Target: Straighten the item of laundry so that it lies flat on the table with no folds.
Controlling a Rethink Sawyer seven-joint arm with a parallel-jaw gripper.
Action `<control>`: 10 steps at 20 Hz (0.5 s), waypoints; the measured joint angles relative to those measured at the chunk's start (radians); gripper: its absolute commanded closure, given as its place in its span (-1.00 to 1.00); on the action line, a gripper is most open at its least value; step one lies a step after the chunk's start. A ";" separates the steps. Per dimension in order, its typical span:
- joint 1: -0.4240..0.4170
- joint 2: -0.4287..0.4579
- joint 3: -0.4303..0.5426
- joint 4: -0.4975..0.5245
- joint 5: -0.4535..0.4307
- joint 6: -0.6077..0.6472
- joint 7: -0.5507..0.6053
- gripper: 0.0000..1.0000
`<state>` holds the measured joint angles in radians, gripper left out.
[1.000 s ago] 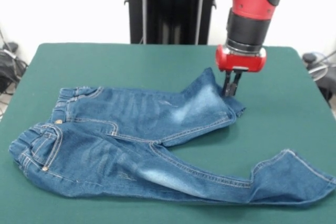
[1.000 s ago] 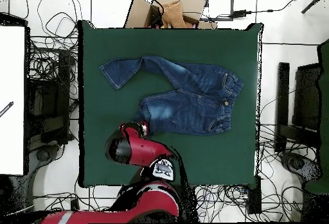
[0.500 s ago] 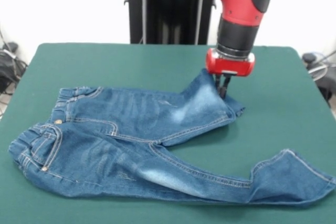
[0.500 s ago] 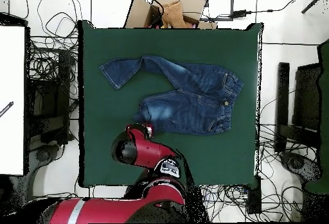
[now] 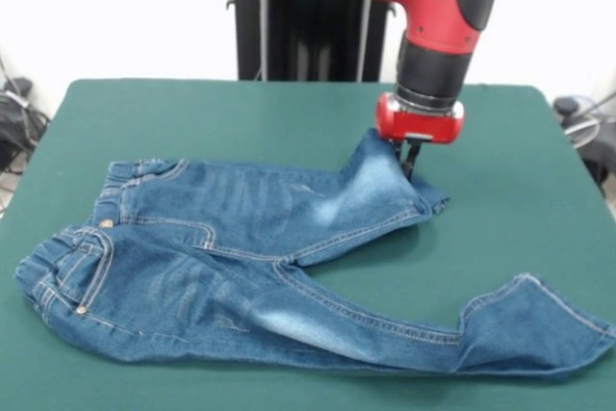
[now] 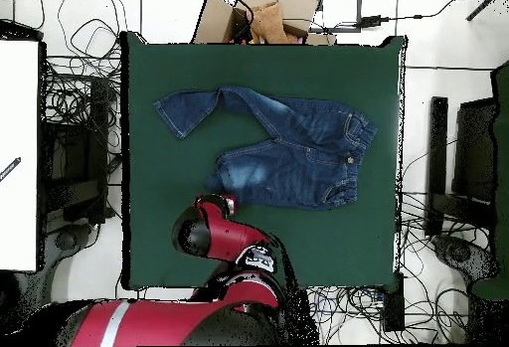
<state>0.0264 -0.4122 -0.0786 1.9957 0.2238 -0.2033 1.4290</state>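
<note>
The item of laundry (image 5: 241, 257) is a small pair of blue denim jeans lying on the green table (image 5: 241, 117), waistband to the left in the front view. One leg runs along the near edge to the right, with its cuff turned up. The other leg is short and bent, and its cuff edge rises toward the far right. My gripper (image 5: 408, 163) hangs from the red arm right at that raised cuff, touching or almost touching the denim. In the overhead view the arm (image 6: 214, 229) covers the gripper beside the lower leg end of the jeans (image 6: 288, 149).
Green cloth lies bare to the right of the bent leg (image 5: 520, 190) and behind the jeans. Cables and boxes (image 6: 258, 15) surround the table (image 6: 328, 234) in the overhead view. A white panel (image 6: 20, 154) stands off its left side.
The gripper has shifted a little to the left along the cuff edge of the bent leg. The cuff's raised tip has shifted slightly with it; the rest of the jeans has stayed put.
</note>
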 measured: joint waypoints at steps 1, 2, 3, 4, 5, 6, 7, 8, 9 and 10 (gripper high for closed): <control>0.001 0.000 0.000 0.000 0.002 0.000 0.000 1.00; 0.006 0.001 -0.003 -0.001 0.009 0.000 0.000 1.00; 0.011 0.002 -0.006 -0.001 0.017 0.000 0.000 1.00; 0.017 0.003 -0.009 -0.002 0.027 0.000 0.000 1.00; 0.023 0.004 -0.011 -0.002 0.037 0.000 0.000 1.00; 0.027 0.005 -0.014 -0.002 0.044 0.000 0.000 1.00; 0.033 0.006 -0.017 -0.002 0.054 0.000 0.000 1.00; 0.042 0.007 -0.022 -0.002 0.071 0.000 0.000 1.00; 0.050 0.008 -0.026 -0.002 0.083 0.000 0.000 1.00; 0.058 0.010 -0.030 -0.002 0.096 0.000 0.000 1.00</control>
<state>0.0839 -0.4027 -0.1091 1.9934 0.3195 -0.2031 1.4288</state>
